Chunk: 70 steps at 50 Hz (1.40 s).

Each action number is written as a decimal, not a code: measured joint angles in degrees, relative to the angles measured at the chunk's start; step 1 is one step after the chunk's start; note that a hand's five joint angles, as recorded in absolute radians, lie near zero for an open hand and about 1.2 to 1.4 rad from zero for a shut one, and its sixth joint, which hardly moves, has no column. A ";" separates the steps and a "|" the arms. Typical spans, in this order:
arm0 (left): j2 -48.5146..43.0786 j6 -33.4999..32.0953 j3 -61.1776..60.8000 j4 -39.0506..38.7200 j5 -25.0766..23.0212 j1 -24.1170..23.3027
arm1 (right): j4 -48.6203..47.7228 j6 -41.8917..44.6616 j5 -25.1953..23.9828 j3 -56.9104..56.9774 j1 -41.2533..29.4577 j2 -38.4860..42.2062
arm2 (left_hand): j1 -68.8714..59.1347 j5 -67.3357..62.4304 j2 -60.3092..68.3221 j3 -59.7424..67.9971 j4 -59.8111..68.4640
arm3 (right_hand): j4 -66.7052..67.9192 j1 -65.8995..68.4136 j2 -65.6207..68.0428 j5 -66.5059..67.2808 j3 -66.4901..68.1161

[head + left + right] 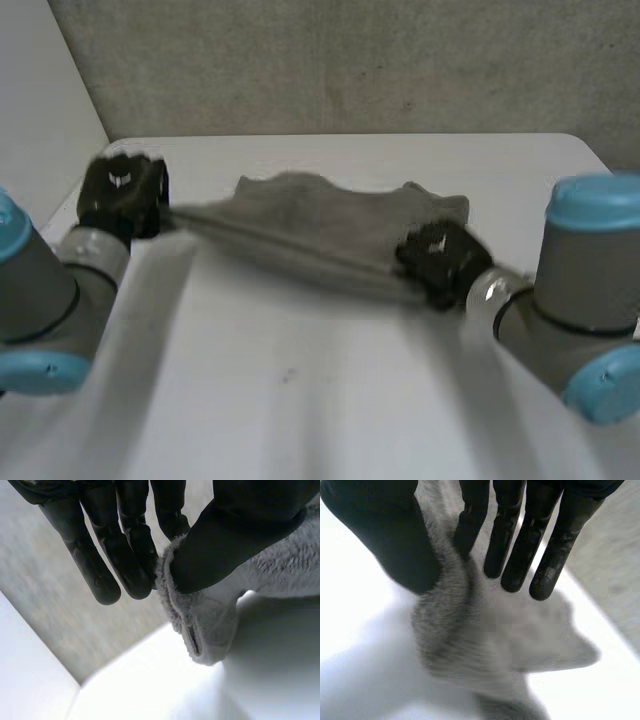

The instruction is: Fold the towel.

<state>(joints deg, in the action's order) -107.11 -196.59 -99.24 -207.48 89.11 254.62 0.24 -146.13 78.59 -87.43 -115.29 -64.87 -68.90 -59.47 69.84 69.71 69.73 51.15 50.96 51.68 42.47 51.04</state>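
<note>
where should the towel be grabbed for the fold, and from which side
At its end corners, each from its own outer side. The towel is stretched between the left hand and right hand; the thick hemmed corner probably gives thumb and fingers a firm pinch.

Grey towel (330, 225): fleecy matt cloth. White table (300, 400): smooth, faint sheen. Black left robot hand (240, 525): smooth, slight gloss. Back wall (350, 60): rough, matt.
</note>
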 measured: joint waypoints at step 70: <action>8.43 0.51 -6.72 7.01 0.19 2.90 | -13.12 -19.02 -14.00 -16.56 18.94 2.07 | 0.00 -0.10 0.00 0.00 0.00 | -11.58 -10.76 -12.80 -14.80 -11.26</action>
<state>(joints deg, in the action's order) -98.68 -196.08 -105.97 -200.47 89.30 257.52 -12.87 -165.14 64.59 -103.99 -96.35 -62.80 -68.90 -59.56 69.84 69.71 69.74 39.57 40.20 38.88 27.67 39.78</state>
